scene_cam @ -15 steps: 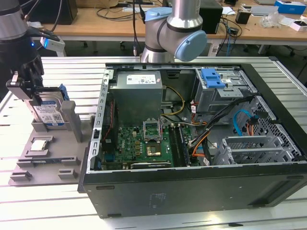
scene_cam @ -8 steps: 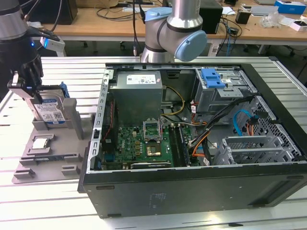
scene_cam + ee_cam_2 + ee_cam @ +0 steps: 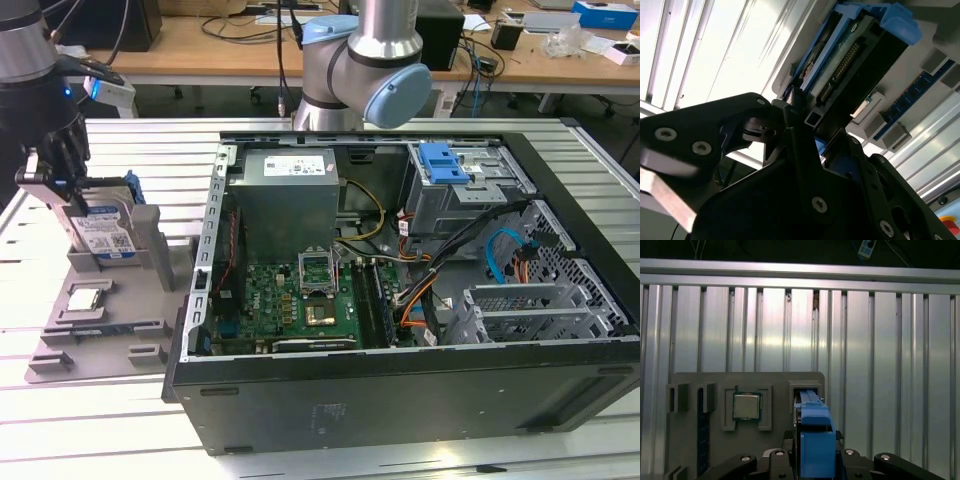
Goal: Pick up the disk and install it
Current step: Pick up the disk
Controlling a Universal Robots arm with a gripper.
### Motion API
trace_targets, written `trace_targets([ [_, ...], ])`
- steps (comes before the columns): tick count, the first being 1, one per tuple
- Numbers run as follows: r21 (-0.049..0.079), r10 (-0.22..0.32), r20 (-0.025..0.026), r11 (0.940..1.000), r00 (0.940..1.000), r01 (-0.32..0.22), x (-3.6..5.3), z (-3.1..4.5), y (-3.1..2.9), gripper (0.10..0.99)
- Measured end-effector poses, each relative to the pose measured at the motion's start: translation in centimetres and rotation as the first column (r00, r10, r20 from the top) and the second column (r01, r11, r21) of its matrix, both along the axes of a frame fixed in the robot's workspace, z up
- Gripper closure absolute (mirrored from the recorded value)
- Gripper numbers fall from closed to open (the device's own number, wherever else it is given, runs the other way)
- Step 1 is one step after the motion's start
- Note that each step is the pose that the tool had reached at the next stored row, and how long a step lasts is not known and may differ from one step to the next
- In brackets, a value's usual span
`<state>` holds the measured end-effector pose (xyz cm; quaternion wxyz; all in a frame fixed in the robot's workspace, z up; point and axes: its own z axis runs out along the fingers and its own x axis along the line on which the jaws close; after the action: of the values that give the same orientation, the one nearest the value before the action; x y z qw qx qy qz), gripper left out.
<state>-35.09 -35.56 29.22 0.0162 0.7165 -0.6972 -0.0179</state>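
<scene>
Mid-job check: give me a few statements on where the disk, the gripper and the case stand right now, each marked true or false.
1. The disk stands on edge in the grey tray, outside the computer case. True.
2. The gripper hangs over the motherboard. False: it is at the top of the disk, on the exterior view's left.
3. The CPU chip lies flat in a recess of the grey tray. True.
4. The computer case is closed up. False: its side is open and the motherboard shows.
</scene>
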Motion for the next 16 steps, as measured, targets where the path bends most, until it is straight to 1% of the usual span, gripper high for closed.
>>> trace_targets([
  [5, 0.000, 0.000, 0.0000, 1.0000, 1.0000, 0.000, 0.00, 0.04, 0.00, 0.722],
  [8, 0.000, 0.000, -0.0001, 1.0000, 1.0000, 0.000, 0.00, 0.35, 0.02, 0.722],
  [9, 0.000, 0.000, -0.0001, 1.0000, 1.0000, 0.000, 0.00, 0.51, 0.03, 0.722],
  [11, 0.000, 0.000, 0.0000, 1.0000, 1.0000, 0.000, 0.00, 1.32, 0.07, 0.722],
  [14, 0.000, 0.000, 0.0000, 1.0000, 1.0000, 0.000, 0.00, 1.98, 0.09, 0.722],
  [16, 0.000, 0.000, 0.0000, 1.0000, 1.0000, 0.000, 0.00, 2.55, 0.12, 0.722],
])
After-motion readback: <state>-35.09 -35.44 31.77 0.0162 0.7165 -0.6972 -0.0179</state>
